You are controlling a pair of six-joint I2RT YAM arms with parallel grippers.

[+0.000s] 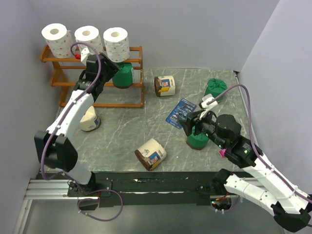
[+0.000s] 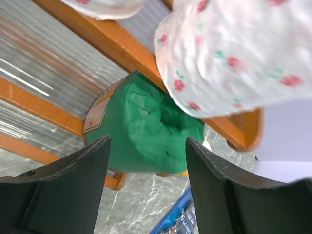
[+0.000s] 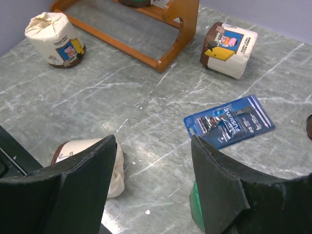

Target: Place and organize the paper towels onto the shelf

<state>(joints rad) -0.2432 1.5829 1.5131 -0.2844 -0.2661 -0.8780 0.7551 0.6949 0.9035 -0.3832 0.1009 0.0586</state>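
The shelf (image 1: 137,52) stands at the back left with three white paper towels (image 1: 88,36) along its top tier. A green roll (image 1: 123,76) sits at the right end of the middle tier. My left gripper (image 1: 112,66) hovers just before it, open. In the left wrist view the green roll (image 2: 146,122) lies just beyond the fingertips, under a white roll (image 2: 229,53). My right gripper (image 1: 193,122) hangs open above another green roll (image 1: 197,140). A third green roll (image 1: 215,89) lies at the far right.
Cream-and-brown rolls lie loose: one beside the shelf's foot (image 1: 89,120), one mid-table at the back (image 1: 165,85), one near the front edge (image 1: 151,154). A flat blue packet (image 1: 179,112) lies just left of my right gripper. Walls close in at the back and right.
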